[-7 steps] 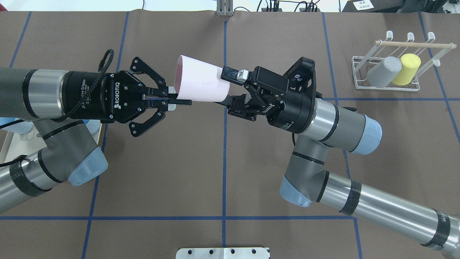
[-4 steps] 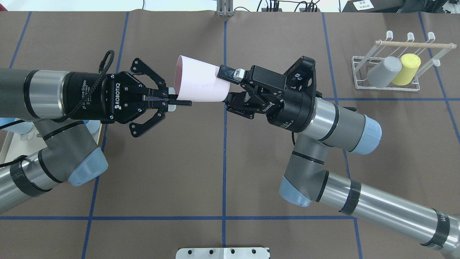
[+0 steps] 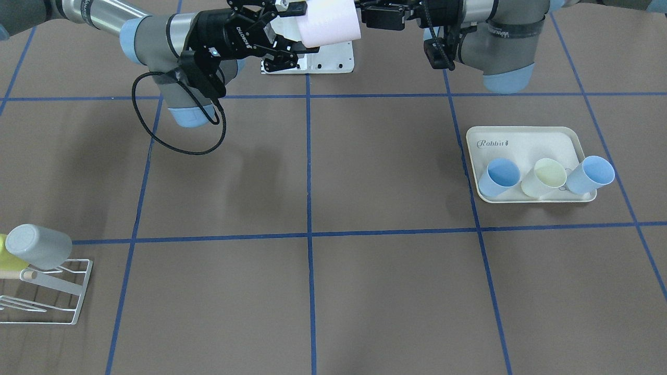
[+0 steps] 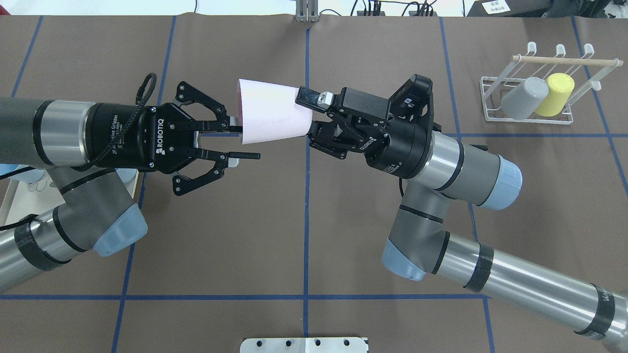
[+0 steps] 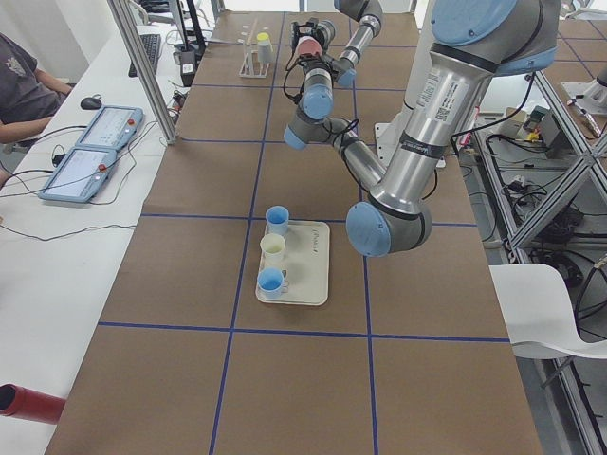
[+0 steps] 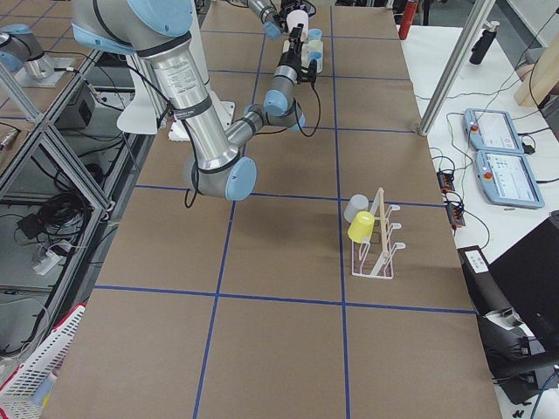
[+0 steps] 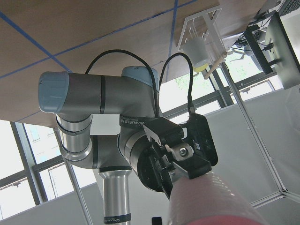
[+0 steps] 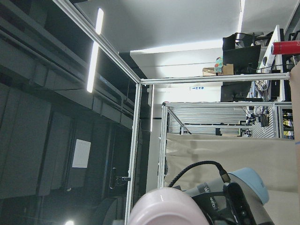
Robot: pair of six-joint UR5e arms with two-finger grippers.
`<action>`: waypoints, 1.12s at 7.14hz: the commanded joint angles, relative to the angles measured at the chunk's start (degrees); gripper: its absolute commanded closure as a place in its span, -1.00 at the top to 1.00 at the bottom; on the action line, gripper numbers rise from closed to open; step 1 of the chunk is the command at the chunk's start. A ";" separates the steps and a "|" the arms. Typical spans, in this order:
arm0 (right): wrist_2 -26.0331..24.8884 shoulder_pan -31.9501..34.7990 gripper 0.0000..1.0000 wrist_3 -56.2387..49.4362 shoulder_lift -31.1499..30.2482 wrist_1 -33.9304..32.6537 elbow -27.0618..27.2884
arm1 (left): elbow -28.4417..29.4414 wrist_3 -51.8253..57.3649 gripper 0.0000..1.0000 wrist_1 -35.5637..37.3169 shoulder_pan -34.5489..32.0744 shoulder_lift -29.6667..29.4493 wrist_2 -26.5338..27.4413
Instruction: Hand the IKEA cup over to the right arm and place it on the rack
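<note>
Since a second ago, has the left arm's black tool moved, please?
Yes: the left tool has opened, one finger swinging off the blue tape line toward the robot.

I see the pink cup [image 7: 211,201] filling the lower corner, its far end clamped by the right gripper [image 7: 180,166]. Behind that gripper the right arm [image 7: 89,93] bends away, a black cable [image 7: 119,53] looping over it. Beyond the arm, well apart, sits the rack [image 7: 199,23].
</note>
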 commanded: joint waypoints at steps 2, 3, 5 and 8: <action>0.09 0.82 -0.23 0.08 -0.62 0.61 0.05 | -0.87 5.58 1.00 -0.07 -2.70 0.45 -0.18; 0.09 2.39 -0.23 -0.01 -1.41 0.36 0.22 | -0.17 7.95 1.00 0.19 -5.58 1.40 -2.36; 0.62 4.86 -0.23 -10.66 -9.72 -4.98 0.14 | 1.15 29.66 1.00 4.73 -7.36 5.69 -8.16; 1.58 8.79 -0.30 -29.50 -25.01 -16.75 4.69 | 1.24 45.02 1.00 19.83 -9.74 6.77 -12.66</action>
